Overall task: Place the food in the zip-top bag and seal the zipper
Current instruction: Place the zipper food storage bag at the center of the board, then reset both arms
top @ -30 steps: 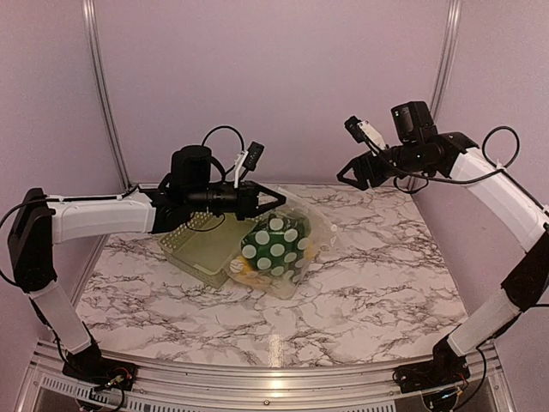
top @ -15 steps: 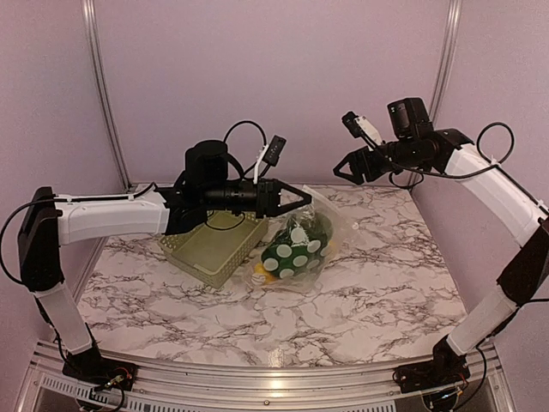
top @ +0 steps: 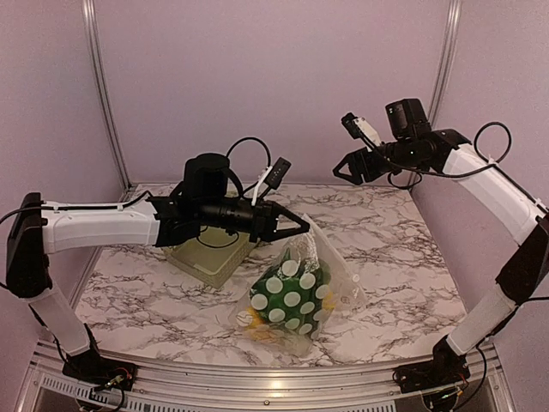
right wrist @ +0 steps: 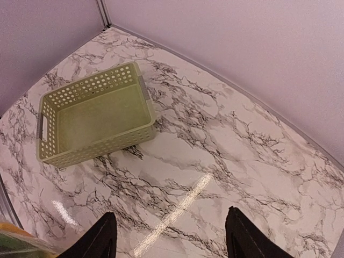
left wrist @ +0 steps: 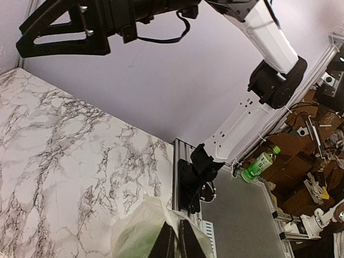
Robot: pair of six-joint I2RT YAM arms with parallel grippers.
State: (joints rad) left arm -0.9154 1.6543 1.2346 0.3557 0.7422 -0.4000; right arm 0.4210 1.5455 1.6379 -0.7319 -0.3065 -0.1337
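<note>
My left gripper [top: 302, 230] is shut on the top edge of the zip-top bag [top: 296, 287] and holds it up, its bottom hanging low over the table. The polka-dot bag holds dark green food [top: 283, 300] and an orange-yellow piece [top: 251, 320] at its lower left. In the left wrist view the two black fingers [left wrist: 167, 244] pinch the clear bag edge [left wrist: 141, 228]. The zipper is too thin to make out. My right gripper [top: 343, 172] is open and empty, high at the back right, apart from the bag.
The empty pale green lattice basket [top: 208, 257] stands behind the left arm; it also shows in the right wrist view [right wrist: 94, 119]. The marble table [top: 403, 257] runs to a metal rail at the near edge [top: 257, 378].
My left gripper has carried the bag forward and to the right, off the basket side, and the bag now hangs lower and nearer. The right gripper has barely moved.
</note>
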